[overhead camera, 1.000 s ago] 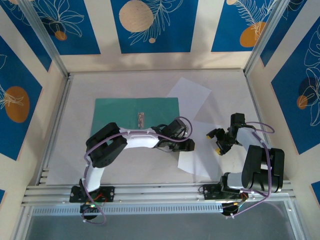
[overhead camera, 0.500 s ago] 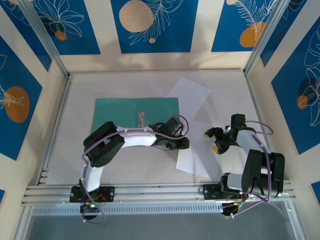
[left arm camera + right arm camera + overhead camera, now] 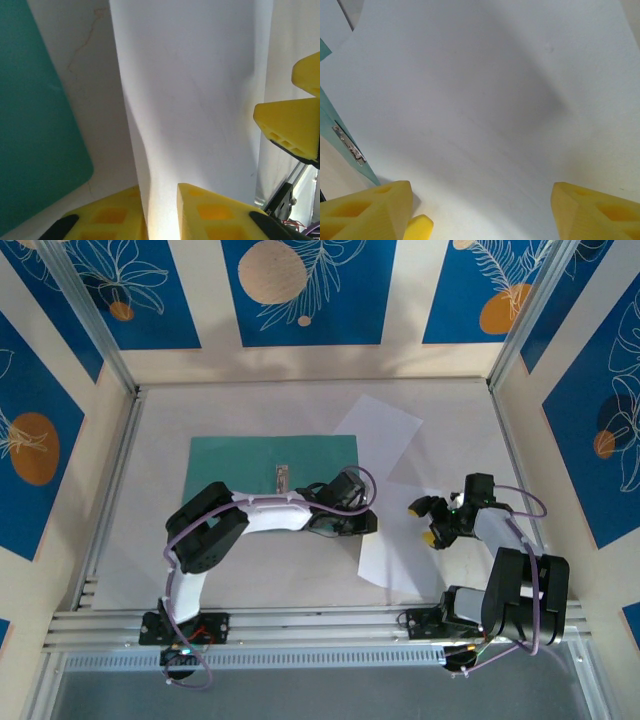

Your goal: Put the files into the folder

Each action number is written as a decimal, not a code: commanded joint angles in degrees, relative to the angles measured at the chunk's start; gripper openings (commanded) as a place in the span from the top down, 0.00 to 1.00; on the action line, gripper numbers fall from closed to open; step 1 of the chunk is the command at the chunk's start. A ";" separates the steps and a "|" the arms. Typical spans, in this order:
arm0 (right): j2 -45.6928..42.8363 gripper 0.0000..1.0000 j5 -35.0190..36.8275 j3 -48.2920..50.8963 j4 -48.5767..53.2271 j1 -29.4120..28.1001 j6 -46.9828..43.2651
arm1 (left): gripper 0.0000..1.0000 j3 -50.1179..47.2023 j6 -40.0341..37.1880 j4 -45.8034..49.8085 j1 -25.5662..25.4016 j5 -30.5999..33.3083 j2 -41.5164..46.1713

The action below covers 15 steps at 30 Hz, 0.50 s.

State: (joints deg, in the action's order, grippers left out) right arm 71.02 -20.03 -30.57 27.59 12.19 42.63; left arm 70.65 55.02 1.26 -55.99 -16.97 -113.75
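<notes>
The teal folder (image 3: 250,475) lies open and flat at mid-table, and its rounded corner (image 3: 35,130) appears in the left wrist view. One white file (image 3: 380,435) lies at the folder's far right corner. A second file (image 3: 400,552) lies nearer, to the right. My left gripper (image 3: 362,526) sits at this sheet's left edge. Its jaws (image 3: 161,192) are closing on a raised fold of the file (image 3: 195,100). My right gripper (image 3: 428,522) hovers open over the same sheet (image 3: 485,100), fingers (image 3: 370,210) wide apart and nothing between them.
A small metal clip (image 3: 282,478) sits inside the folder, also seen as the clip (image 3: 349,145) in the right wrist view. Aluminium rails (image 3: 110,490) and blue patterned walls enclose the white table. The right gripper's yellow fingers (image 3: 287,125) stand close beside the near sheet.
The left jaws have closed in on the near sheet's edge, buckling it upward, and the left gripper has slid slightly left. The right gripper has barely shifted and stays open.
</notes>
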 commanded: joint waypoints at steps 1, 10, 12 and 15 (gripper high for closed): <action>-1.72 0.26 -3.28 0.36 0.34 0.45 -1.13 | 0.86 1.27 -0.62 1.01 0.70 -0.57 0.27; -9.64 0.26 -12.07 -0.80 -1.70 0.73 -1.95 | 1.00 4.24 -6.67 7.71 1.47 1.60 4.61; -12.12 0.26 -14.35 -0.98 -2.97 0.78 -1.36 | 1.00 5.58 -9.67 10.94 1.80 2.76 6.79; -16.50 0.24 -18.17 -1.25 -6.35 0.75 0.24 | 1.00 8.08 -14.10 15.93 2.50 3.87 10.24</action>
State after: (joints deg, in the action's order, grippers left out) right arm 58.08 -31.14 -30.63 24.73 12.64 41.89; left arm 74.61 47.27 10.96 -54.72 -15.00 -109.03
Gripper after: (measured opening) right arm 0.752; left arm 0.042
